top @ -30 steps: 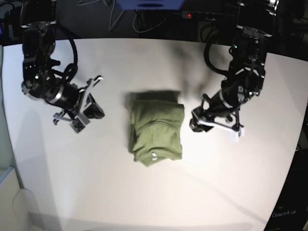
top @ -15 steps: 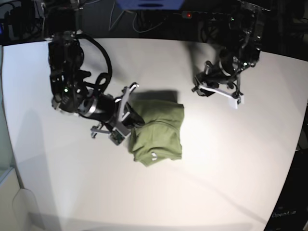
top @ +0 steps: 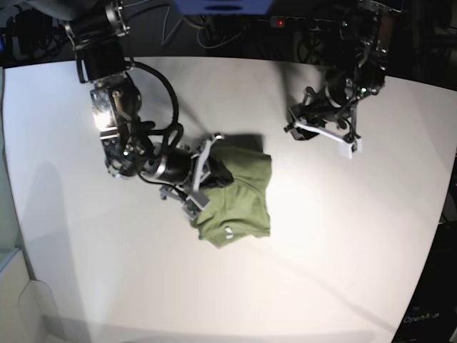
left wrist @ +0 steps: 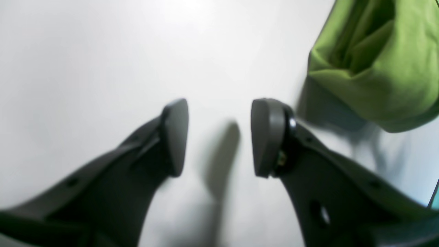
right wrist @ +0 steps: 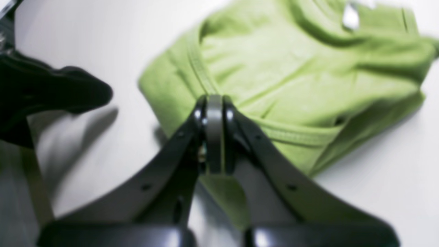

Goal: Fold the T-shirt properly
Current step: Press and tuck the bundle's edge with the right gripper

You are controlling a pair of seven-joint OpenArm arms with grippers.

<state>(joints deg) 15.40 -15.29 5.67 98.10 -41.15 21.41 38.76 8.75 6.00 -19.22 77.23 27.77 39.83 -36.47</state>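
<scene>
Both arms are black, jointed metal, with thick black cables looping beside their links. The left arm's black two-fingered gripper [top: 323, 133] carries a white bar along its fingers. Up close its matte dark-grey fingers [left wrist: 175, 137] end in flat rounded pads with small round holes in the shanks. The right arm's black gripper [top: 207, 175] has pale trim.

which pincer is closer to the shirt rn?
Right. The right pincer is shut, over the shirt's far-left part in the base view. The left pincer is open, off to the shirt's far right above bare table.
</scene>
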